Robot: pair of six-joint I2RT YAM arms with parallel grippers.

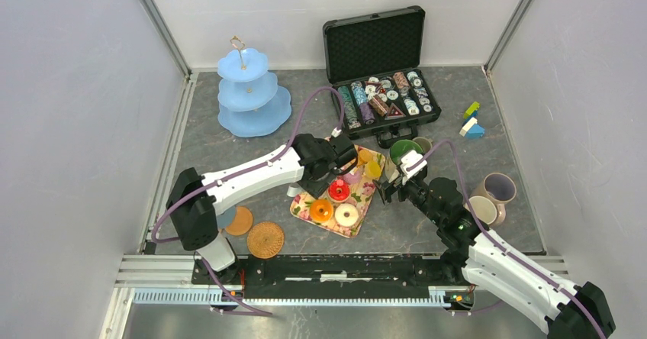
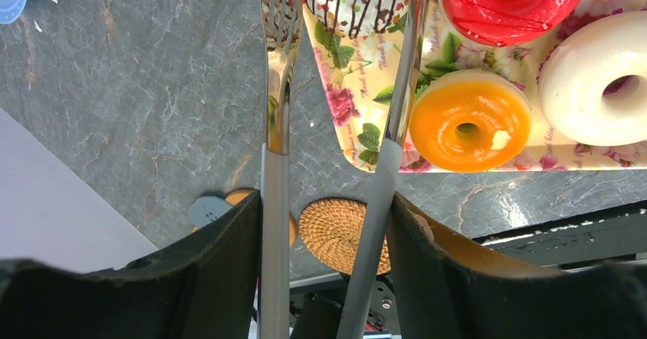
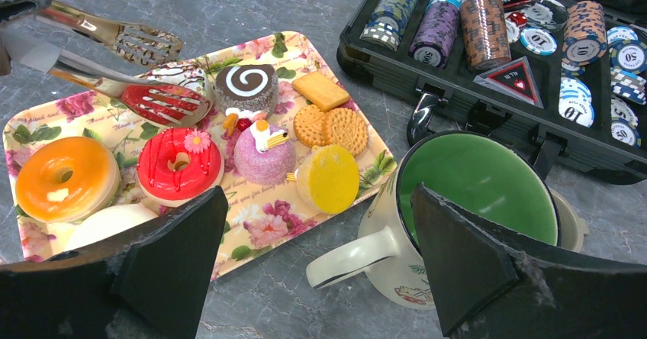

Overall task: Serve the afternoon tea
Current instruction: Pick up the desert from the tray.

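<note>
A floral tray (image 1: 368, 200) holds an orange donut (image 2: 469, 121), a red donut (image 2: 511, 3), a white donut (image 2: 599, 79), a swirl cake (image 3: 246, 85) and biscuits (image 3: 332, 125). My left gripper (image 2: 326, 209) is shut on metal tongs (image 2: 275, 179). The tongs' open blades reach over the tray's corner, astride a chocolate-drizzled donut (image 2: 358, 3). My right gripper (image 3: 319, 201) is open and empty. It hovers just in front of the green-lined mug (image 3: 477, 179), with the mug's handle (image 3: 351, 259) between its fingers, not touching.
An open case of poker chips (image 1: 381, 87) stands behind the tray. A blue tiered stand (image 1: 252, 95) is at back left. A woven coaster and two smooth ones lie front left. A lilac mug (image 1: 496, 188) and another mug (image 1: 484, 209) stand right. Building blocks (image 1: 471, 121) lie back right.
</note>
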